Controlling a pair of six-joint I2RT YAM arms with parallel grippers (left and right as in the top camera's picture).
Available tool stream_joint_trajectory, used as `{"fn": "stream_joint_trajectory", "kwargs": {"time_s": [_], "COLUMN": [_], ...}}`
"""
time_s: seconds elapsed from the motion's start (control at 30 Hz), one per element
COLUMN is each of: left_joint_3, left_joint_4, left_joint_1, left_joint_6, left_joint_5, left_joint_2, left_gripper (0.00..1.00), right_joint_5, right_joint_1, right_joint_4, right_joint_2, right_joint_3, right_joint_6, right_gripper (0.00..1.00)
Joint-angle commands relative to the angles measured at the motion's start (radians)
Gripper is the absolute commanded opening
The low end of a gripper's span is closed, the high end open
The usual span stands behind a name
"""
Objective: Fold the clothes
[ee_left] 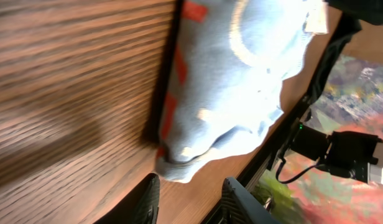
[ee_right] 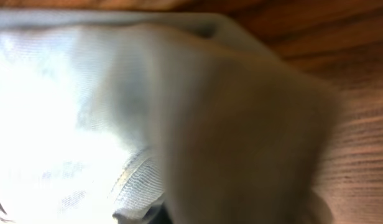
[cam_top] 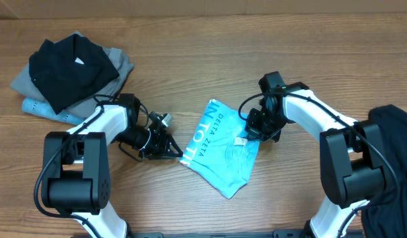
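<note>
The light blue T-shirt (cam_top: 220,149) with white lettering lies folded into a small rectangle at the table's middle. My left gripper (cam_top: 170,152) is open and empty, just off the shirt's left edge. In the left wrist view both fingers (ee_left: 191,200) stand apart over bare wood, with the shirt's corner (ee_left: 241,74) just ahead. My right gripper (cam_top: 259,129) sits at the shirt's right edge by the collar. In the right wrist view the fabric (ee_right: 86,112) fills the frame, blurred and very close. Its ribbed collar (ee_right: 138,180) runs down into the jaws, and the fingers are hidden.
A pile of folded clothes sits at the back left: a black garment (cam_top: 71,66) on top of a grey one (cam_top: 123,63) and a denim-blue one (cam_top: 38,106). Another black garment (cam_top: 392,158) lies at the right edge.
</note>
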Motion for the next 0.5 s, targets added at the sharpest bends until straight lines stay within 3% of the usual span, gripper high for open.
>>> {"fn": "stream_joint_trajectory", "kwargs": {"time_s": [0.0,0.1,0.17,0.3,0.47], "left_joint_3": [0.015,0.009,0.007,0.008,0.008], "left_joint_4": [0.000,0.037,0.152,0.290,0.301], "left_joint_1": [-0.039,-0.093,-0.140,-0.151,-0.151], "left_joint_6": [0.057,0.005,-0.064,-0.152,-0.171], "left_joint_5": [0.006,-0.106,-0.182,-0.178,-0.166], "left_joint_2": [-0.018,-0.017,-0.017,-0.017,-0.017], "left_gripper": [0.37,0.38,0.44,0.57,0.60], "right_joint_5": [-0.008,-0.007,-0.008,-0.011,-0.007], "right_joint_1": [-0.005,-0.005,-0.005,0.007,0.040], "right_joint_4": [-0.006,-0.002,-0.003,-0.012,0.027], "right_joint_2": [-0.090,-0.187,-0.232,-0.224,-0.208], "right_joint_3": [0.043,0.048,0.048,0.043,-0.012], "right_joint_6": [-0.167,-0.174,-0.193,-0.187,-0.112], "right_gripper": [0.04,0.04,0.05,0.05,0.04]}}
